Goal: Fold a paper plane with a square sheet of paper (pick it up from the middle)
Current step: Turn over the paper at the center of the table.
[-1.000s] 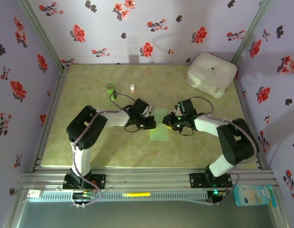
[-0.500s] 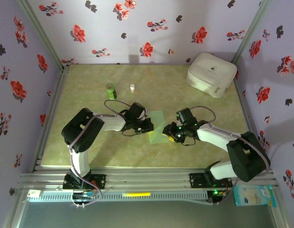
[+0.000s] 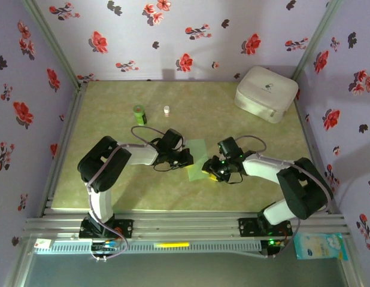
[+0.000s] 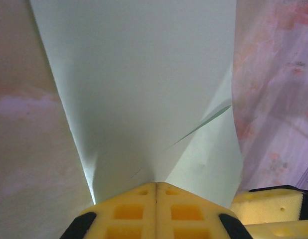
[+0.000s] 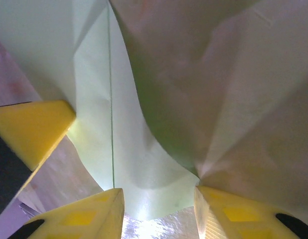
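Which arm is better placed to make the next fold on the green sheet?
Probably right. Left claw is shut on the sheet, anchoring it; right claw stands open at the sheet's opposite edge, free to grip and fold.

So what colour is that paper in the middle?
Pale green; the paper shows best in the left wrist view.

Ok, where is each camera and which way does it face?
Top external: above and behind the bases, looking down at the table; both arms show, left hand and right hand at the green paper.
Left wrist: on the left arm, looking along its shut yellow fingers onto the paper.
Right wrist: on the right arm, looking past its parted fingers onto the paper.
Both wrist views share the paper.
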`<move>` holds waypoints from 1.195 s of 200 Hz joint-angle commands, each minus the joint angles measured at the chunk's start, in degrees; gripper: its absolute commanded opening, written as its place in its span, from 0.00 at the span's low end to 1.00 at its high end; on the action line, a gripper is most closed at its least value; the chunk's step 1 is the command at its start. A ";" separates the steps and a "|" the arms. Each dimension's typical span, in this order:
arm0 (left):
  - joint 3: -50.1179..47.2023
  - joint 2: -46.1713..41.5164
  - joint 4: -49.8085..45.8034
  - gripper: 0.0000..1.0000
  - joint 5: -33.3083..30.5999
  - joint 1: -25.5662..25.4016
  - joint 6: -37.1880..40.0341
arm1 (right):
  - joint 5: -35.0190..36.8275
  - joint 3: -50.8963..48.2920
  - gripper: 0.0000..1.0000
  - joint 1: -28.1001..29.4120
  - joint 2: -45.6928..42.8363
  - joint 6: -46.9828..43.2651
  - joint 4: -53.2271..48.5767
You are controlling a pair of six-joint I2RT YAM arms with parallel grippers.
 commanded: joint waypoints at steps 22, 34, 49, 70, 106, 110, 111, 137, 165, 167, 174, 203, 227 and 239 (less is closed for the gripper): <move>-1.39 -0.05 -3.91 0.03 -1.23 -0.46 0.68 | 0.03 0.81 0.42 0.38 1.81 1.33 4.85; -1.38 -0.15 -3.79 0.03 -1.33 -0.47 0.75 | -0.07 0.81 0.42 0.38 1.80 1.69 6.91; -1.39 -0.24 -3.83 0.03 -1.30 -0.48 0.92 | -0.09 0.96 0.44 0.33 1.83 1.84 9.12; -1.57 -0.34 -3.83 0.03 -1.32 -0.47 0.94 | 0.29 1.54 0.45 -0.09 2.74 1.30 10.61; -1.83 -0.87 -3.81 0.03 -1.50 -0.40 1.17 | -0.51 1.98 0.46 -1.78 4.71 0.83 13.48; -1.83 -0.84 -3.82 0.03 -1.48 -0.42 1.16 | -0.79 1.95 0.46 -1.96 5.02 0.83 13.95; -1.83 -0.90 -3.82 0.03 -1.48 -0.39 1.17 | -0.82 1.93 0.46 -2.02 5.01 0.83 14.07; -1.71 -0.95 -3.83 0.03 -1.49 -0.31 1.07 | -1.22 1.64 0.47 -2.95 5.54 0.65 16.55; -1.74 -1.12 -3.65 0.03 -1.53 -0.20 0.92 | -2.98 1.40 0.46 -3.97 7.15 0.74 19.25; -1.74 -1.13 -3.54 0.03 -1.49 -0.20 0.92 | -3.08 1.45 0.46 -4.00 7.19 0.79 19.32; -1.83 -1.25 -3.43 0.03 -1.56 -0.11 0.82 | -3.16 1.45 0.46 -4.17 7.74 0.74 19.54; -1.83 -1.56 -3.21 0.03 -1.54 0.20 0.70 | -2.99 0.97 0.44 -4.89 9.31 1.43 20.78; -2.16 -1.78 -2.88 0.03 -1.50 0.38 0.75 | -3.07 0.57 0.39 -5.14 10.02 0.89 22.13; -2.26 -1.74 -2.67 0.03 -1.48 0.42 0.62 | -3.45 0.27 0.33 -5.41 10.60 0.66 22.97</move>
